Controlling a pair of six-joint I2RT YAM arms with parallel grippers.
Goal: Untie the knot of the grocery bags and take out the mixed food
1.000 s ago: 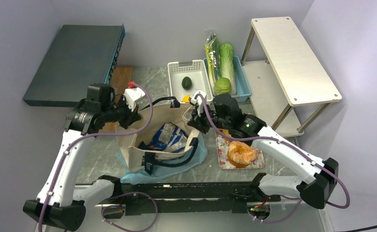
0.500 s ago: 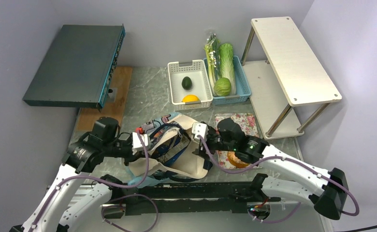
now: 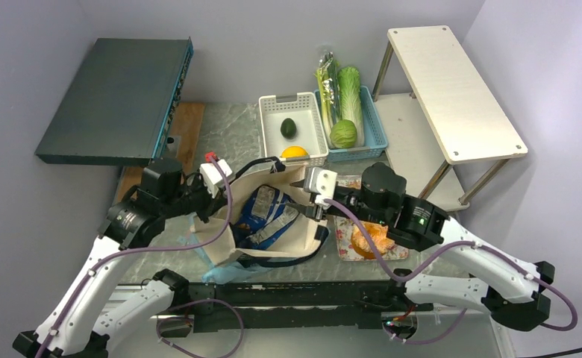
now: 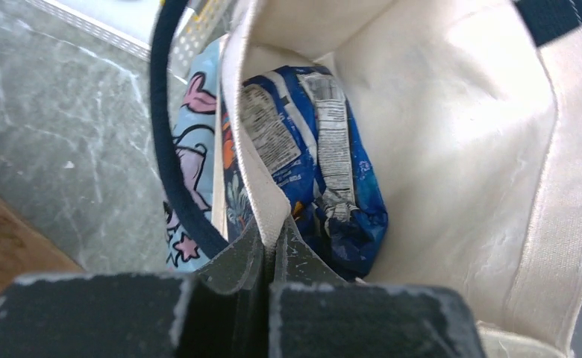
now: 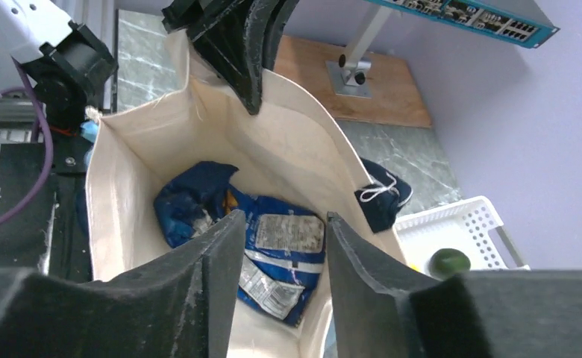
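One change: right gripper (image 5: 282, 221) has opened off the beige canvas tote (image 3: 301, 237) at three o'clock (left gripper (image 4: 266, 261) stays clamped on its nine-o'clock rim); crinkled blue tortilla-chip bag (image 3: 266, 216) inside looks reachable.

top: overhead, whole table (image 3: 232, 138) | both wrists: close, into tote (image 4: 460, 149)

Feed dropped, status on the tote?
Left gripper shut on rim of beige canvas tote. Right gripper open over its mouth. Blue plastic chip bag inside, nothing covering it.
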